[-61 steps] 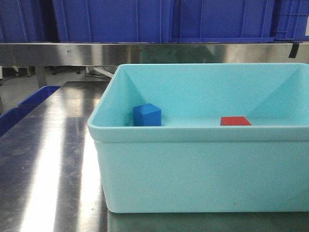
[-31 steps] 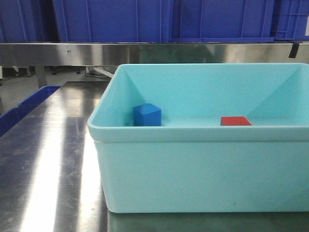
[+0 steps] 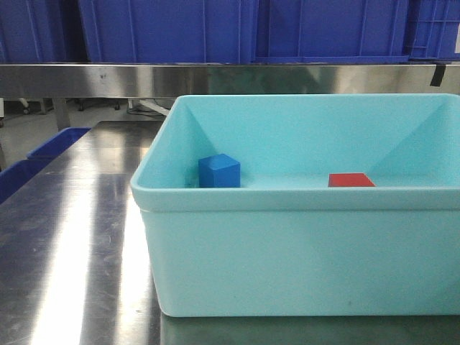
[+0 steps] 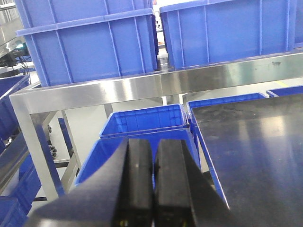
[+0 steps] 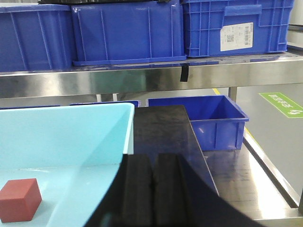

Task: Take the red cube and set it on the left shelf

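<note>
The red cube [image 3: 351, 180] lies on the floor of a teal bin [image 3: 287, 198], right of centre; the right wrist view has the red cube [image 5: 19, 200] at its lower left. A blue cube [image 3: 219, 171] sits in the same bin, to the left. My right gripper [image 5: 152, 157] is shut and empty, above the bin's right wall and to the right of the red cube. My left gripper [image 4: 154, 142] is shut and empty, off the table's left edge over blue crates. The left shelf [image 4: 94, 92], a steel rack carrying dark-blue crates, stands ahead of it.
The bin rests on a steel table [image 3: 72, 237]. A steel bar [image 3: 215, 77] with blue crates [image 3: 165, 29] runs behind it. Open blue crates [image 4: 142, 120] sit low at the table's left, and another blue crate [image 5: 213, 118] sits at its right.
</note>
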